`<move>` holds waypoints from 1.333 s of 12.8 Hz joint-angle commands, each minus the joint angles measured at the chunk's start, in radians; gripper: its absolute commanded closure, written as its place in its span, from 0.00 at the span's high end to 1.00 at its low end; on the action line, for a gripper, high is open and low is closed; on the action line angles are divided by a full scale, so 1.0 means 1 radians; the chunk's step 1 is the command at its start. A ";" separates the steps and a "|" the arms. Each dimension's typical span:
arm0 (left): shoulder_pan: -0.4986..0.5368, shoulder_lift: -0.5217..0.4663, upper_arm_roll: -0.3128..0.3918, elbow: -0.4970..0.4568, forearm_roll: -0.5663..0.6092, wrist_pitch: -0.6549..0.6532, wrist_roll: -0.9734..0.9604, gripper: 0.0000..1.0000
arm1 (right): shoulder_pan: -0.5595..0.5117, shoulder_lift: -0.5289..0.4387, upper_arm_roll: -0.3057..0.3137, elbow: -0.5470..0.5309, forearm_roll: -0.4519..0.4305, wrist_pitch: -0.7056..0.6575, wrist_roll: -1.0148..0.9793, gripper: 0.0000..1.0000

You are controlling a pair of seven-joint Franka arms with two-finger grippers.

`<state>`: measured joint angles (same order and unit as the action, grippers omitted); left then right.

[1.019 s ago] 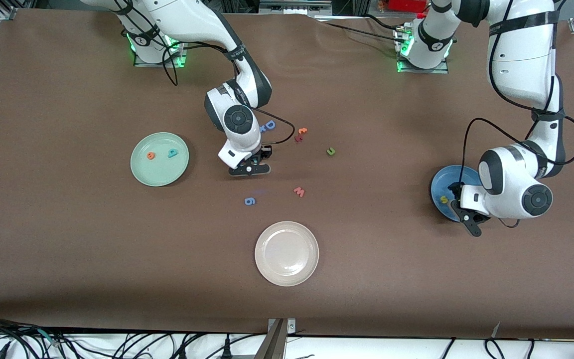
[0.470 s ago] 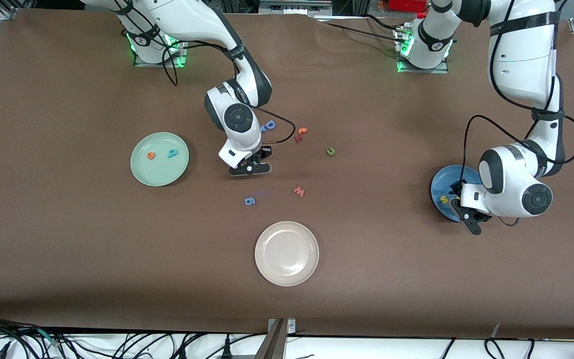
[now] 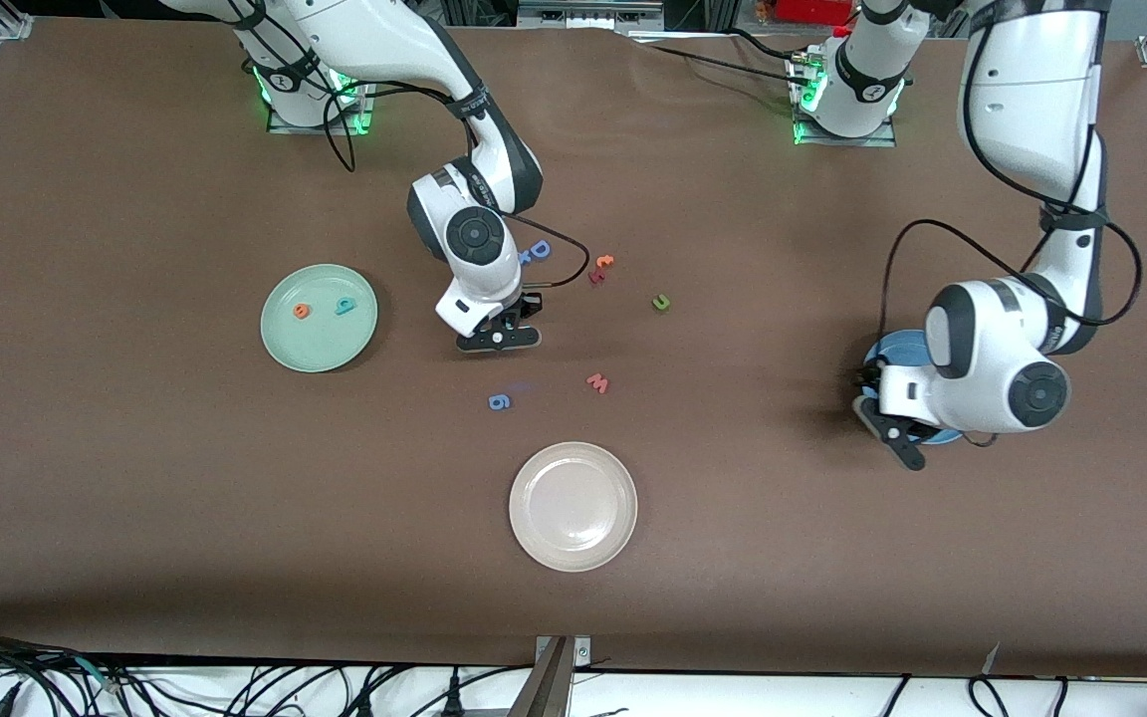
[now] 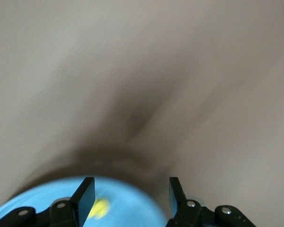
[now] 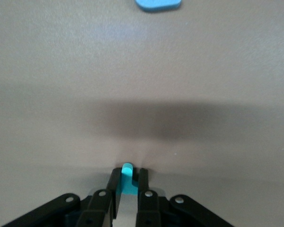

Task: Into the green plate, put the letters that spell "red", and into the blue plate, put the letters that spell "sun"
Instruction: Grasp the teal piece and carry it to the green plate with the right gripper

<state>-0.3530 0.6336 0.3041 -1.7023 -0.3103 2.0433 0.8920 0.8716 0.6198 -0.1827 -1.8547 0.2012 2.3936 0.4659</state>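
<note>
Front view, wrist views inset. The brown surface (image 3: pixel 135 498) fills the frame. Three plates lie on it: the green plate (image 3: pixel 315 349) at mid-height toward the right arm's end, the blue plate (image 3: pixel 894 349) at mid-height toward the left arm's end and largely hidden under the left arm, and a beige plate (image 3: pixel 573 506) at lower centre.

The right claw (image 3: pixel 499 339) is down at the surface just above frame centre. Its wrist view shows the jaws closed on a teal letter (image 5: pixel 127 171), of which only a stub shows. The orange "e" (image 3: pixel 302 311) and the teal "d" (image 3: pixel 345 306) already lie in the green plate, so the held piece is judged to be the "r".

The left claw (image 3: pixel 897 438) hangs over the blue plate's edge, jaws apart and empty. In its blurred wrist view, a yellow letter (image 4: pixel 100 208), probably the "s", lies in the plate.

A yellow-green "u" (image 3: pixel 662 302) lies loose on the surface above centre. Spare letters lie around it: a blue "D" (image 3: pixel 540 249), a small orange and red pair (image 3: pixel 601 269), a red "w" (image 3: pixel 597 382) and a blue "g" (image 3: pixel 499 401).

Step in hand: the last letter of "red" is gripped, while "sun" is only partly placed. The next move calls for a clean lift of the "r", carriage to the green plate, and release over bare plate. The left arm should then go to the "u".
</note>
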 commanded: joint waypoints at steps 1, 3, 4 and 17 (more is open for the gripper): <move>-0.050 -0.032 -0.039 -0.008 -0.024 -0.018 -0.201 0.73 | 0.010 -0.061 -0.049 -0.017 0.011 -0.049 -0.053 0.00; -0.095 -0.051 -0.075 -0.019 -0.024 -0.020 -0.411 0.80 | 0.009 -0.098 -0.105 -0.017 0.014 -0.112 -0.116 0.00; -0.121 -0.061 -0.079 -0.028 -0.024 -0.018 -0.503 0.80 | 0.009 -0.118 -0.139 -0.017 0.012 -0.152 -0.151 0.01; -0.124 -0.389 -0.187 -0.444 -0.010 0.221 -0.820 1.00 | -0.039 -0.131 -0.446 -0.193 0.015 -0.243 -0.613 0.01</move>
<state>-0.4985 0.3355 0.1305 -2.0765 -0.3108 2.2350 0.0837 0.8476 0.4725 -0.6281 -2.0353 0.2012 2.1328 -0.1046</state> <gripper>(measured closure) 0.000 0.824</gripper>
